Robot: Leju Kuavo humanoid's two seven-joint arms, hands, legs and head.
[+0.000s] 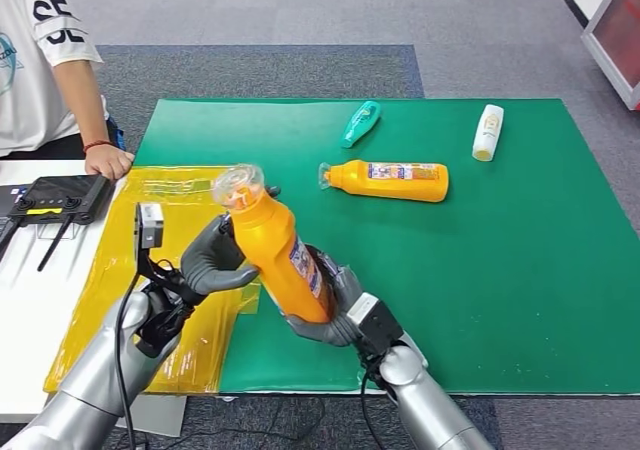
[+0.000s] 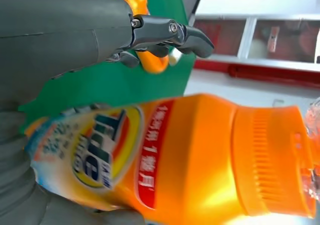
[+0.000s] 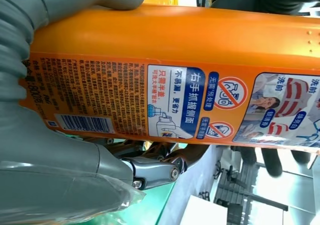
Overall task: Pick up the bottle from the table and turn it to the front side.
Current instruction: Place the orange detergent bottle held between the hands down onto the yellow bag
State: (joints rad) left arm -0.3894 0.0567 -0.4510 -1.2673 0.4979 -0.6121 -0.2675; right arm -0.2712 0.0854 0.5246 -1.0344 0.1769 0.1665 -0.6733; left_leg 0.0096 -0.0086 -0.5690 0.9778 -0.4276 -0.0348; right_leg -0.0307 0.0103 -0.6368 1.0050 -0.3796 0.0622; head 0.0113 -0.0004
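Observation:
An orange detergent bottle (image 1: 279,255) with a clear-wrapped cap is held tilted above the green mat (image 1: 490,290), cap pointing up and to the left. My right hand (image 1: 336,315) grips its lower end. In the right wrist view the bottle's back label with barcode (image 3: 170,60) faces the camera, with the right hand (image 3: 56,175) wrapped around it. My left hand (image 1: 215,260) cups the bottle's upper part near the shoulder. In the left wrist view the front logo (image 2: 105,150) shows, the left hand's fingers (image 2: 188,35) stretch past the bottle with a gap, and the thumb lies beneath it.
A second orange bottle (image 1: 392,180) lies on the mat, with a teal bottle (image 1: 361,123) and a white bottle (image 1: 488,131) farther back. A yellow plastic sheet (image 1: 166,220) covers the mat's left side. A person's hand (image 1: 109,160) rests beside a black controller (image 1: 60,198) on the white table.

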